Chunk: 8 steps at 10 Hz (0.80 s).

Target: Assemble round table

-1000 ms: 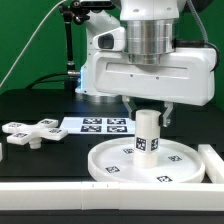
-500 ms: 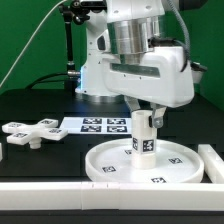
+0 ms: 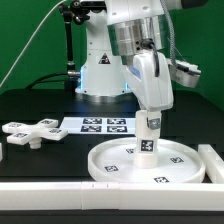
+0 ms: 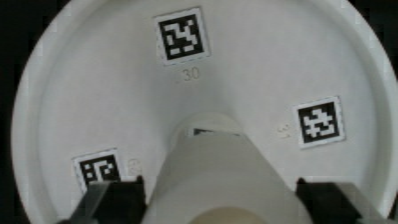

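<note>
We see the large rimmed white disc [image 3: 108,157] lying flat on the black counter [image 3: 40,108] with square tags on its face, the short white post [image 3: 147,145] standing upright at its middle, and the smaller cross-shaped piece [image 3: 30,131] lying flat well apart toward the exterior view's left.

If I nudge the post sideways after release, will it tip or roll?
Probably won't tip: the post is tall for its narrow base, but it is being screwed into the disc. If it did fall, its round side would likely roll, though the disc's raised rim should stop it. It looks like stiff plastic, so the gripper shouldn't deform it.
</note>
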Each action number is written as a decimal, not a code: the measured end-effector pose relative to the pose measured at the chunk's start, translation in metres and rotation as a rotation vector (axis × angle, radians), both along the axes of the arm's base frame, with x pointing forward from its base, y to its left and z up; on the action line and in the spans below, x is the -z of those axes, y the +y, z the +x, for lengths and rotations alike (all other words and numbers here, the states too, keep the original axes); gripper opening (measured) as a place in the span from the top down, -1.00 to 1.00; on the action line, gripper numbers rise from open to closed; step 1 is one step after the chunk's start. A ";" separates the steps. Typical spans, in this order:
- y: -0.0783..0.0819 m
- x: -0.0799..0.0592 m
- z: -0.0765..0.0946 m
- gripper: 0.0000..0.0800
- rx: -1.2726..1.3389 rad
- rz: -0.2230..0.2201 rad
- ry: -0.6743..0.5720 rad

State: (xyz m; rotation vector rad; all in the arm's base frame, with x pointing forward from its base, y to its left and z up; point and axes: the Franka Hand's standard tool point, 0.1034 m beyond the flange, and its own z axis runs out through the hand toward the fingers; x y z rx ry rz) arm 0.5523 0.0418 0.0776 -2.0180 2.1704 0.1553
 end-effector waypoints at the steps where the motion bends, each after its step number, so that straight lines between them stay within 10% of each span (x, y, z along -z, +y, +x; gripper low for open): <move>1: -0.001 0.000 0.000 -0.02 0.153 0.017 -0.003; 6: 0.002 -0.001 0.005 -0.02 0.465 0.045 -0.003; 8: 0.004 -0.002 0.003 -0.56 0.343 0.039 0.005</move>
